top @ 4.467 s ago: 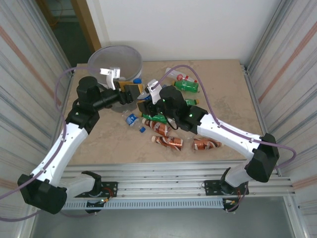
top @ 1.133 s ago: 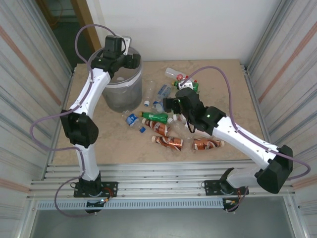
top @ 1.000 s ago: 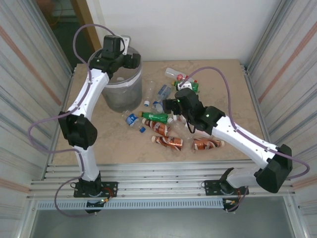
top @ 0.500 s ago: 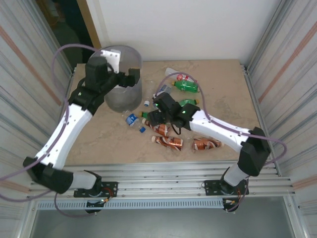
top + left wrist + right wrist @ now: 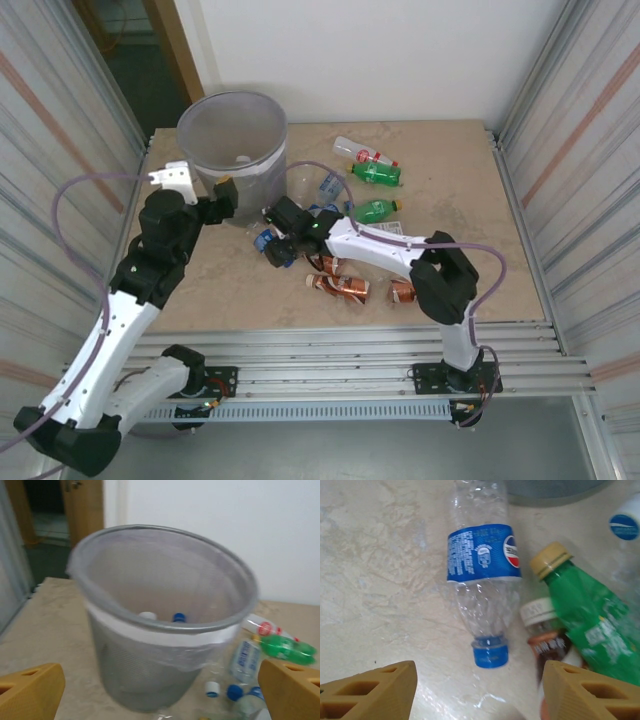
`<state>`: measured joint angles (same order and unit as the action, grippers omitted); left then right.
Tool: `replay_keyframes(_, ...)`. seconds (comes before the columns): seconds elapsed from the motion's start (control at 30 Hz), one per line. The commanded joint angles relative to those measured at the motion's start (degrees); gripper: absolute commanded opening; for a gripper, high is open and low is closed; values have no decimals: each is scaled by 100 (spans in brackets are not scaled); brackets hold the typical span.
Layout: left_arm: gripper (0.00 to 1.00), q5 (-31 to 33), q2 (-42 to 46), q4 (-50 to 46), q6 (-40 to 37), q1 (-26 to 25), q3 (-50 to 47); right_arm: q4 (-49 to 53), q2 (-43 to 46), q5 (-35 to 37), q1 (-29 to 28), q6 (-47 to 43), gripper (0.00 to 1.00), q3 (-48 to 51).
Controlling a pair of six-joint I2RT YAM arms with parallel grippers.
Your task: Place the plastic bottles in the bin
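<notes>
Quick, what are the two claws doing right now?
Left gripper: open, empty, facing the bin.
Right gripper: open, empty, over a blue-labelled bottle.

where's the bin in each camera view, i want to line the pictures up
Top external: the bin stands upright at the far left of the table.
Left wrist: the bin is in the centre of the frame, with bottle caps visible inside.
Right wrist: a grey strip of the bin's base runs along the top edge.
Shared landmark: the beige marbled tabletop it stands on.
</notes>
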<state>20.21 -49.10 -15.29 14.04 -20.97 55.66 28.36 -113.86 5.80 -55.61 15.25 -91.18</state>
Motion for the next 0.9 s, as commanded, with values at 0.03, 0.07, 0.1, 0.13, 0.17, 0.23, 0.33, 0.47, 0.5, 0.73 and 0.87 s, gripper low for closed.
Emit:
replay_keyframes(0.03,99,529,250,-166,258,389,-272,38,-503,-188,-28,-310,65,-529)
replay_keyframes(0.07,99,475,291,-183,300,498,-328,85,-639,-197,-28,-345,65,-651)
replay_keyframes(0.1,99,411,336,-193,348,608,-402,128,-765,-194,-26,-379,65,-779)
replay_keyframes(0.13,99,345,378,-194,378,701,-447,168,-865,-189,-28,-397,65,-879)
replay_keyframes(0.17,99,272,432,-189,405,798,-504,204,-969,-173,-28,-408,65,-981)
replay_keyframes(0.23,99,160,495,-216,407,949,-585,247,-1149,-142,-28,-418,66,-1137)
replay_keyframes(0.33,99,110,580,-360,401,1130,-655,297,-1368,-22,-12,-452,73,-1333)
replay_keyframes(0.47,99,75,703,-466,399,1291,-764,347,-1620,42,24,-503,76,-1554)
replay_keyframes(0.5,99,75,732,-466,400,1315,-795,362,-1667,39,40,-517,76,-1586)
replay_keyframes(0.73,99,126,824,-521,426,1459,-914,473,-2058,-17,31,-662,76,-2032)
replay_keyframes(0.87,99,140,815,-553,442,1525,-975,487,-2239,-85,29,-703,76,-2173)
